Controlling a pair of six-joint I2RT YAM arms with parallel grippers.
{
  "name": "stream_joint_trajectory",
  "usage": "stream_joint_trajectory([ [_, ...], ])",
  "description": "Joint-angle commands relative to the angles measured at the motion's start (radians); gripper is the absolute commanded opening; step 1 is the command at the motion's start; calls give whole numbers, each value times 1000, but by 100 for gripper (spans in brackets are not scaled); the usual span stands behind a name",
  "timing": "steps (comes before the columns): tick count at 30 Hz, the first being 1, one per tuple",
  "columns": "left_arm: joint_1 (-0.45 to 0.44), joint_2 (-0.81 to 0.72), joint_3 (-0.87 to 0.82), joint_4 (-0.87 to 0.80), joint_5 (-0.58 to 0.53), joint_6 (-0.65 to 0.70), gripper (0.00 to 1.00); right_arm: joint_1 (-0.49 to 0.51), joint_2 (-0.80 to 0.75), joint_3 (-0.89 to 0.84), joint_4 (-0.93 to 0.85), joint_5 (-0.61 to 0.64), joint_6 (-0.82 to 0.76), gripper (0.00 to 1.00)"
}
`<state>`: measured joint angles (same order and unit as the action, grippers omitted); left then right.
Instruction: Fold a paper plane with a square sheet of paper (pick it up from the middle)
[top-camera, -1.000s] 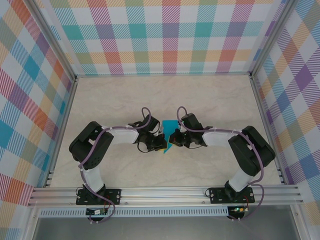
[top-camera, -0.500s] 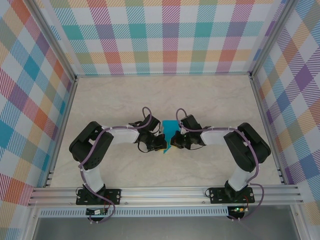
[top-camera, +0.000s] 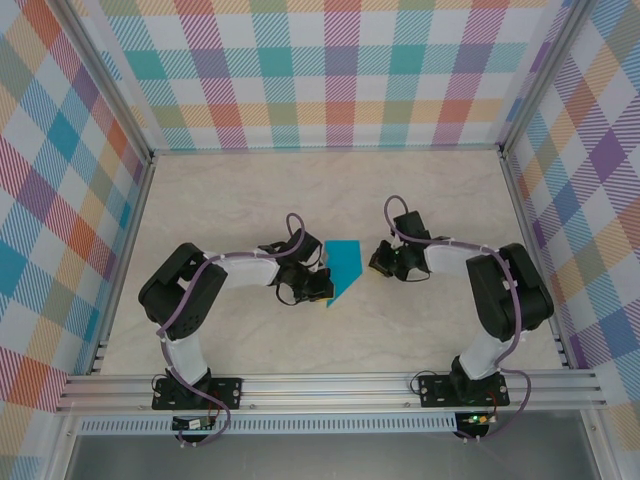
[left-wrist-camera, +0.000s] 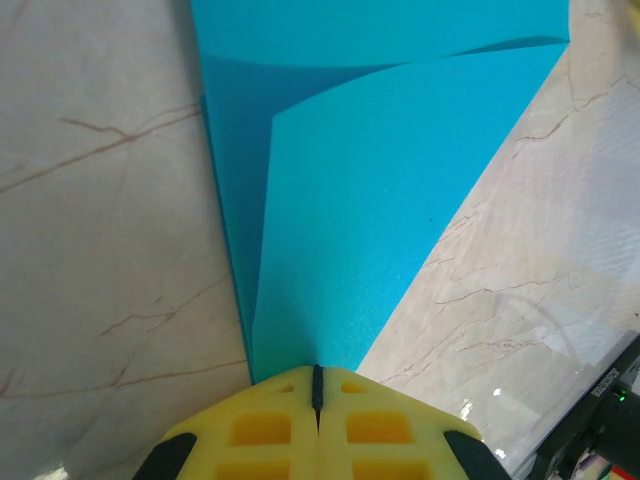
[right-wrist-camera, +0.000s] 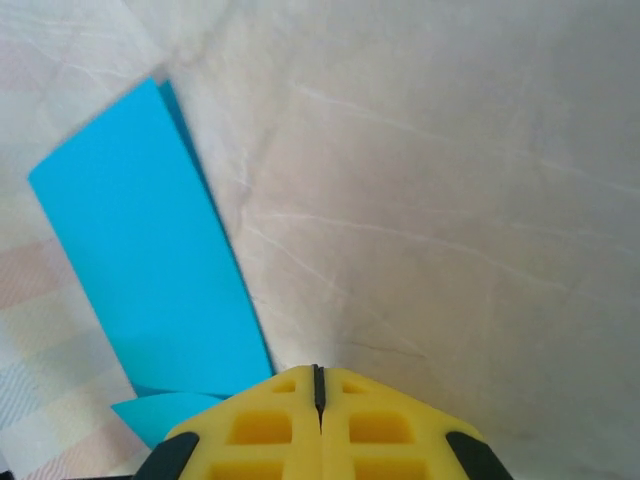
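Paper (left-wrist-camera: 370, 220) touches closed left end effector (left-wrist-camera: 316, 374) (tip).

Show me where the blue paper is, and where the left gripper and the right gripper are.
the square sheet of paper (top-camera: 343, 263): top view, middle of the teal sheet.
left gripper (left-wrist-camera: 317, 375): left wrist view, seam between its closed yellow fingertips.
right gripper (right-wrist-camera: 317, 372): right wrist view, seam between its closed yellow fingertips.

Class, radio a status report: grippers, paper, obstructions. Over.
Left gripper: jaws shut, at the narrow tip of the square sheet of paper. Right gripper: jaws shut, beside it, not touching. Paper partly folded, on table. No obstruction seen.
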<state>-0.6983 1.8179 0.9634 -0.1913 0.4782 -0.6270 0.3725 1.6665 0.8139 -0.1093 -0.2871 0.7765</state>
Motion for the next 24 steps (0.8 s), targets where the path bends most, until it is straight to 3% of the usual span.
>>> stream_joint_trajectory([
  [1, -4, 9, 29, -142, -60, 43, 2, 0, -91, 20, -60, 2, -8, 0],
  [3, -5, -24, 65, -131, -62, 46, 10, 0, -125, -9, -44, -40, 16, 2],
  [6, -5, -56, 92, -96, -87, 28, 20, 0, -146, -39, -15, -127, 37, 15],
  [8, -5, -58, 98, -65, -123, 15, 21, 0, -148, -51, 1, -178, 51, 25],
  [10, -5, -45, 109, -60, -166, 5, 19, 2, -145, -54, 7, -210, 60, 33],
  [13, -4, -3, 135, -65, -196, -6, 14, 2, -129, -50, 9, -241, 67, 37],
  [24, -4, 111, 210, -165, -290, -13, 2, 18, -10, 3, 10, -263, 76, 37],
])
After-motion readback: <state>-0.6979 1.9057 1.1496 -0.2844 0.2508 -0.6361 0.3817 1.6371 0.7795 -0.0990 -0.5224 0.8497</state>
